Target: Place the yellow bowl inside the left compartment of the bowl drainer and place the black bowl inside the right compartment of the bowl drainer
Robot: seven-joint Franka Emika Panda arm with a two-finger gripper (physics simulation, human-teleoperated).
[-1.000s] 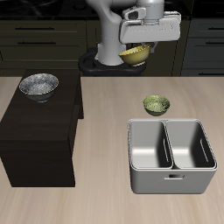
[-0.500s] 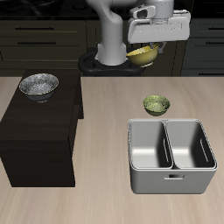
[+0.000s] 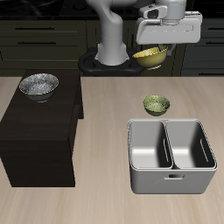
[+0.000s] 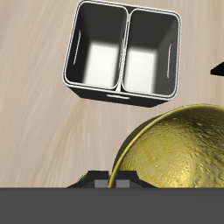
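Hand (image 3: 156,44): raised high above the surface, clenched on the rim of the yellow bowl (image 3: 150,57); bowl hangs tilted.
Yellow bowl, handling: seems stiff, light and smooth; a rim pinch may slip, so carry it slowly.
Bowl drainer (image 3: 171,179): at 6 o'clock from the hand, both wells empty.
Black bowl (image 3: 38,85): on the dark box (image 3: 35,140), at 9 o'clock from the drainer; looks heavier, take it by the rim.

White arm (image 3: 111,35), boxy pale claw (image 3: 154,52), seemingly grey-trimmed.
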